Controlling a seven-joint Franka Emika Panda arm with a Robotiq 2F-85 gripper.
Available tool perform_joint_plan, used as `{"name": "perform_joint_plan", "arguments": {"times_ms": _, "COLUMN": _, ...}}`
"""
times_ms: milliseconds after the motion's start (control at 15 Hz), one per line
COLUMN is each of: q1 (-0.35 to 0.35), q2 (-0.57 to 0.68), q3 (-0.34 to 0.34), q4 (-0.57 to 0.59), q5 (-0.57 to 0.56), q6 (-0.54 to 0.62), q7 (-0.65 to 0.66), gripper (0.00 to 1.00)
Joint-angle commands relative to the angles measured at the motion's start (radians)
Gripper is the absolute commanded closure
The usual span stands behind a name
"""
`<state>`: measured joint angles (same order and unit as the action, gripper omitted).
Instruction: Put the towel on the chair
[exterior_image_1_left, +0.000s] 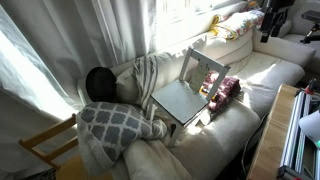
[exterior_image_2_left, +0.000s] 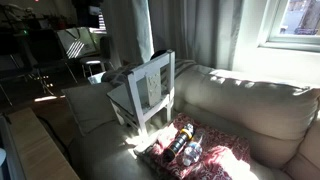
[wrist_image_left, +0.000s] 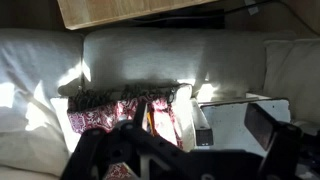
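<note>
The towel (exterior_image_1_left: 150, 75), grey-beige with faint stripes, lies draped over the sofa back just beside the chair; it is out of the wrist view. The small pale chair (exterior_image_1_left: 190, 92) stands on the sofa seat and shows in both exterior views (exterior_image_2_left: 150, 88); its flat seat shows at the right of the wrist view (wrist_image_left: 232, 122). My gripper (wrist_image_left: 190, 150) hangs above the sofa, open and empty, its dark fingers spread at the bottom of the wrist view. The arm (exterior_image_1_left: 273, 16) is at the top right of an exterior view, far from the towel.
A red patterned cloth (wrist_image_left: 108, 112) with bottles (exterior_image_2_left: 182, 145) lies on the sofa next to the chair. A grey lattice cushion (exterior_image_1_left: 115, 125) and a black round object (exterior_image_1_left: 100, 82) lie beyond the towel. A yellow wooden chair frame (exterior_image_1_left: 45, 145) stands beside the sofa.
</note>
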<state>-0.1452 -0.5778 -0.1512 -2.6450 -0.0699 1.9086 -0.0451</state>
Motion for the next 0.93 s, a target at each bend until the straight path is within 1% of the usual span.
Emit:
{"name": "perform_joint_plan", "arguments": {"times_ms": 0, "q1": -0.005, "q2": 0.001, "q3": 0.004, "q4": 0.001, "q5": 0.002, "q6": -0.001, "q7": -0.002, "gripper": 0.0}}
{"name": "perform_joint_plan", "arguments": {"times_ms": 333, "q1": -0.005, "q2": 0.001, "q3": 0.004, "q4": 0.001, "q5": 0.002, "q6": -0.001, "q7": -0.002, "gripper": 0.0}}
{"name": "perform_joint_plan", "arguments": {"times_ms": 400, "q1": 0.028, "q2": 0.045, "q3": 0.009, "q4": 0.01, "q5": 0.039, "q6": 0.051, "q7": -0.012, "gripper": 0.0}}
{"name": "perform_joint_plan", "arguments": {"times_ms": 467, "q1": 0.058, "q2": 0.063, "q3": 0.012, "q4": 0.011, "q5": 0.078, "q6": 0.103, "q7": -0.03, "gripper": 0.0}}
{"name": "perform_joint_plan", "arguments": {"times_ms": 600, "q1": 0.137, "q2": 0.11, "q3": 0.029, "q4": 0.026, "q5": 0.208, "q6": 0.252, "q7": -0.048, "gripper": 0.0}}
{"name": "perform_joint_plan", "arguments": {"times_ms": 733, "q1": 0.22, "q2": 0.188, "q3": 0.052, "q4": 0.049, "q5": 0.348, "q6": 0.419, "q7": -0.053, "gripper": 0.0}}
{"name": "perform_joint_plan", "arguments": {"times_ms": 867, "q1": 0.308, "q2": 0.286, "q3": 0.058, "q4": 0.079, "q5": 0.492, "q6": 0.598, "q7": -0.108, "gripper": 0.0}}
